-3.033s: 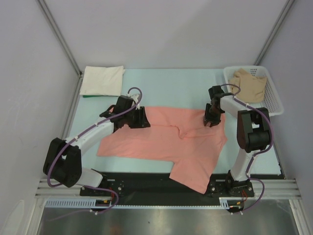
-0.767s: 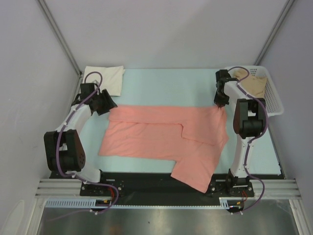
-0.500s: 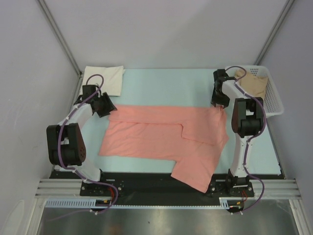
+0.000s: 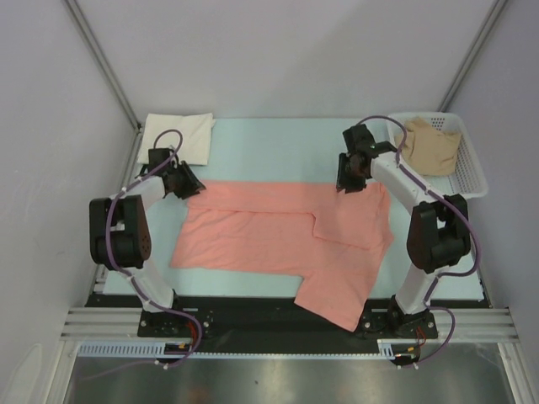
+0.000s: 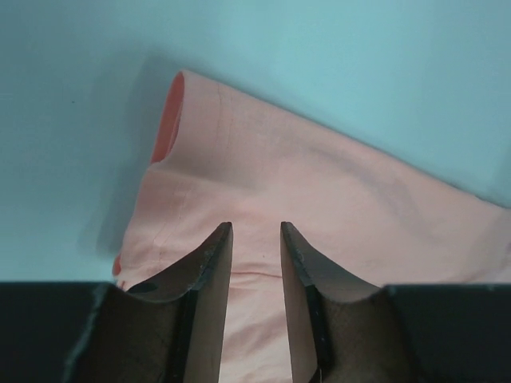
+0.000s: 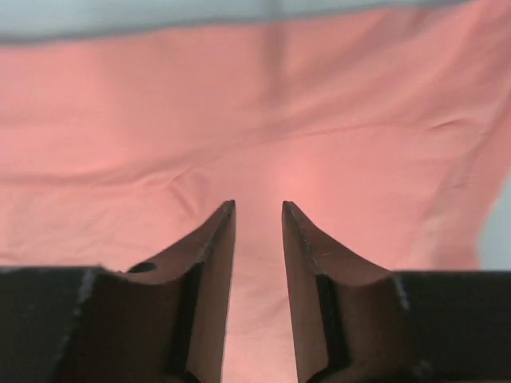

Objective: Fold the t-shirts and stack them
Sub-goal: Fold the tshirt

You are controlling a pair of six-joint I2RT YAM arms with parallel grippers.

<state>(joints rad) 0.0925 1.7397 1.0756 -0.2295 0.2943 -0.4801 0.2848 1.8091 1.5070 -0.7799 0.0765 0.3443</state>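
Note:
A salmon-pink t-shirt (image 4: 278,231) lies spread flat across the table, one part hanging over the near edge. My left gripper (image 4: 190,183) hovers at its far left corner, open, with a narrow gap and only cloth below (image 5: 254,231). The sleeve opening (image 5: 169,120) shows ahead of it. Over the shirt's far edge, right of the middle, my right gripper (image 4: 347,183) also stands open with nothing between its fingers (image 6: 257,207). A folded cream-white t-shirt (image 4: 177,136) sits at the far left corner. A tan-beige t-shirt (image 4: 429,145) lies bunched in the basket.
A white mesh basket (image 4: 473,172) stands at the far right corner, close behind the right arm. Bare pale-blue table (image 4: 278,147) runs along the back between the cream shirt and the basket. Grey walls close in both sides.
The right gripper rose from the shirt's far right corner and moved left above the far edge. The left gripper narrowed and edged onto the left corner. The shirt lies flatter than before.

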